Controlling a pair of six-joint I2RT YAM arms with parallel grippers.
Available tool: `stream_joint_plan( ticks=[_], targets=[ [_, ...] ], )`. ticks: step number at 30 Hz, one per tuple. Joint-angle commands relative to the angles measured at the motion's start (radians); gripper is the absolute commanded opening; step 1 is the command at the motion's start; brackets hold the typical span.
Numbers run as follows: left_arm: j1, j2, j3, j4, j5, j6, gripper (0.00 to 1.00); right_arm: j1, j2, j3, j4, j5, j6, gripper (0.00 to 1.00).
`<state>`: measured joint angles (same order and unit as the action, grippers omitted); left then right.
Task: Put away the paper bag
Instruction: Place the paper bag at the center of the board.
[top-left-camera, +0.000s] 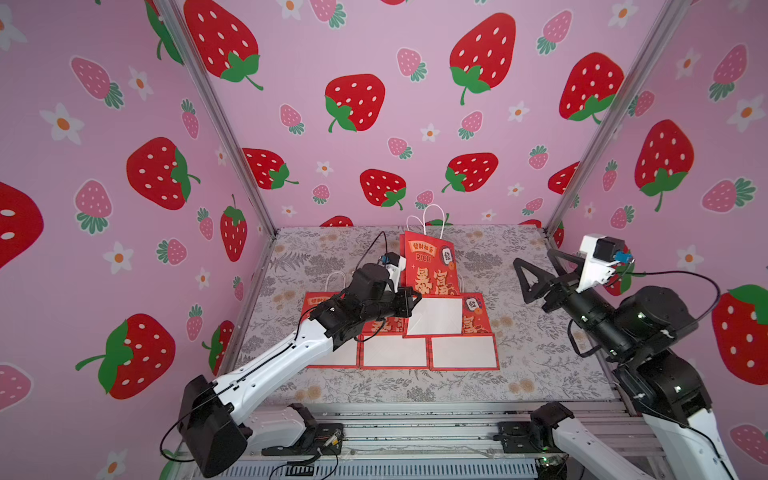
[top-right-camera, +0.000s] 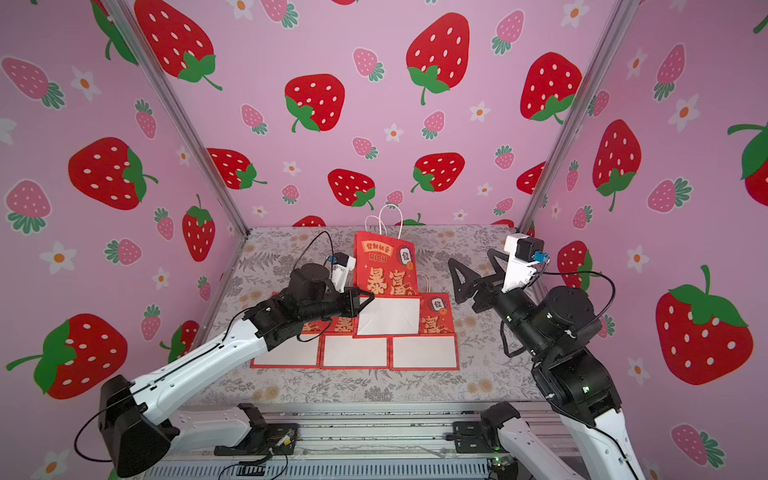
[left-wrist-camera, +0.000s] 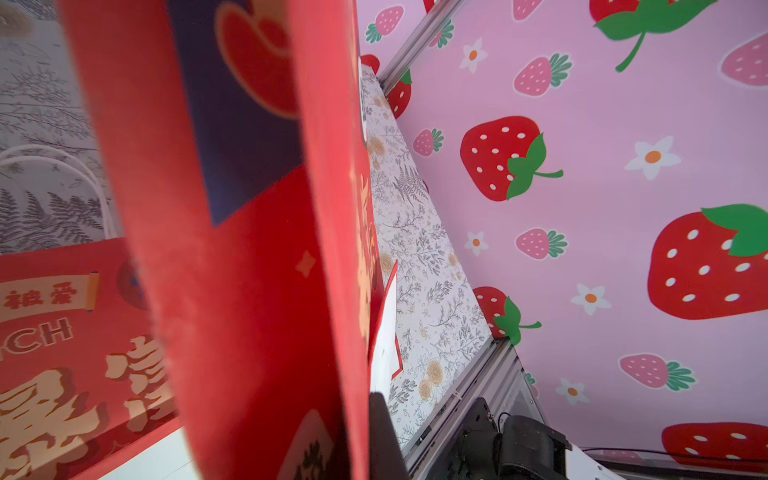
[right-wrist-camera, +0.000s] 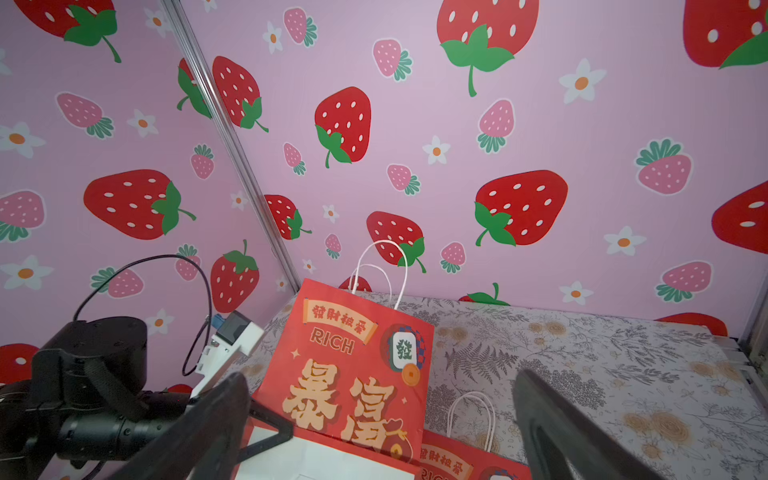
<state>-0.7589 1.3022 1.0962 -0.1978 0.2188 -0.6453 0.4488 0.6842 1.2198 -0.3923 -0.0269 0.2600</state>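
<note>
Pink walls printed with strawberries and white flowers close in a bench covered by a grey floral cloth.

The left end effector has its jaws together, pinched on the lower left edge of the paper bag. In the left wrist view the bag's red paper fills the middle of the picture and runs down beside one dark finger. The bag's printed red face stands raised and slightly tilted near the back middle of the bench, and its two white cord handles point up toward the back wall. Its white base panel lies in front, resting on other bags. The left arm reaches in low from the near left corner, across part of those bags.

The right end effector stands with its jaws wide apart and nothing between them, to the right of the paper bag and clear of it. In the right wrist view its dark fingers frame the bag's front.

Flat bags lie side by side in a row at the middle of the bench, white bottoms up and red borders touching. Their printed red fronts lie just behind the white bottoms, partly under the raised bag's base.
</note>
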Motion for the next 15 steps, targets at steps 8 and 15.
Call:
stream_joint_plan(
  ticks=[8,15],
  targets=[
    [-0.098,0.341,0.206,0.207,-0.018,-0.113,0.00,-0.004,-0.036,-0.010,-0.038,0.066,-0.048,0.99],
    [-0.127,0.547,0.366,0.281,0.022,-0.176,0.00,-0.004,-0.040,-0.019,-0.039,0.079,-0.058,0.99]
  ],
)
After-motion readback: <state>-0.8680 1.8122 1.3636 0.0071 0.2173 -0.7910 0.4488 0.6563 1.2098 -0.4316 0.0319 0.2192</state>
